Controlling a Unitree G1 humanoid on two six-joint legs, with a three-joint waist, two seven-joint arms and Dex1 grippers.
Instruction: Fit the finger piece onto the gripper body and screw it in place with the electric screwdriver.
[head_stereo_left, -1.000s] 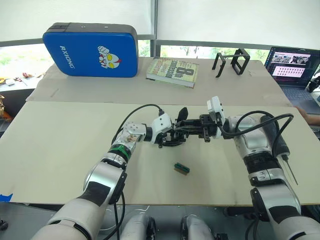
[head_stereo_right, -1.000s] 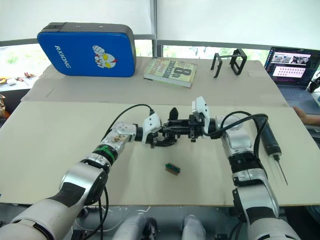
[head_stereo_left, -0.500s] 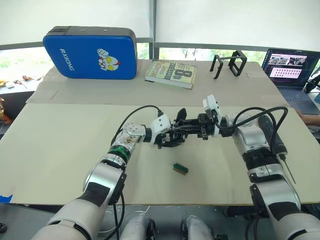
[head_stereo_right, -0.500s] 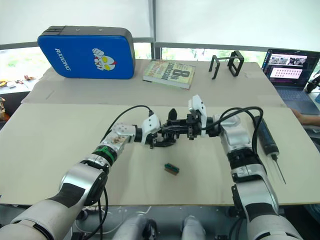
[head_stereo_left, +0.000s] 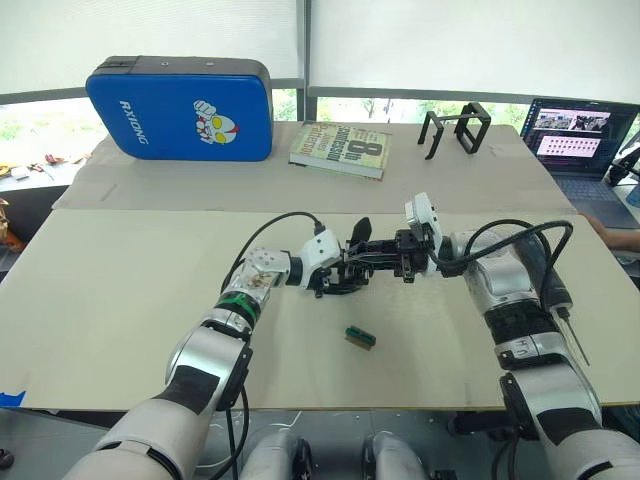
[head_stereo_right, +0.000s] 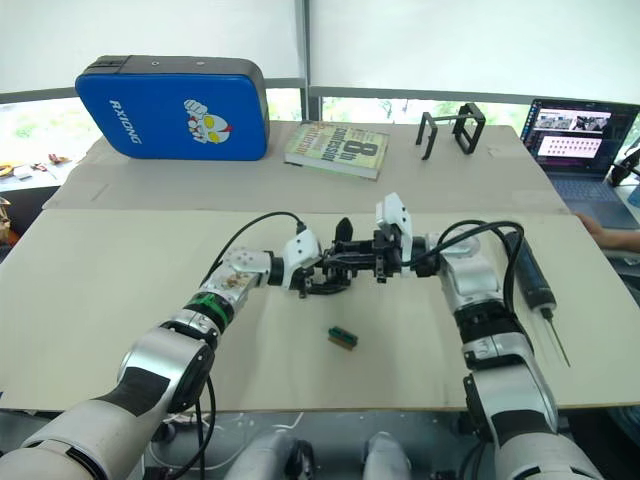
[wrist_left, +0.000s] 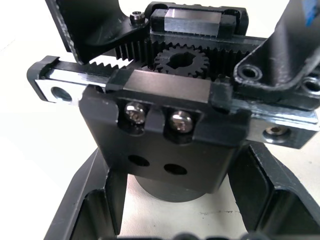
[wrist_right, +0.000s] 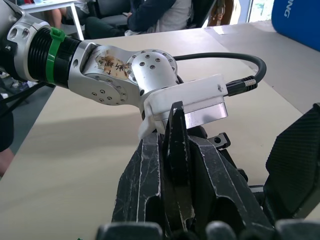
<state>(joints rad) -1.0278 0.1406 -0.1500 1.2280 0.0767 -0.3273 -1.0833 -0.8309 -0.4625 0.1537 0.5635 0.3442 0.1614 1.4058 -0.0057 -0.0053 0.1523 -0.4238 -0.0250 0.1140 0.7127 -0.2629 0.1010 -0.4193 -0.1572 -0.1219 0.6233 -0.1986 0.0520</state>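
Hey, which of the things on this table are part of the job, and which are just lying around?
Part of the job:
gripper body, held by the left gripper
finger piece, held in the right gripper
electric screwdriver, lying on the table

Just lying around:
green-and-brown block
book
blue case
black wire-frame stand
laptop

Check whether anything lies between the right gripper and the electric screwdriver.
Nothing visible does. The electric screwdriver lies on bare table beside the right arm, while the right gripper is at the gripper body.
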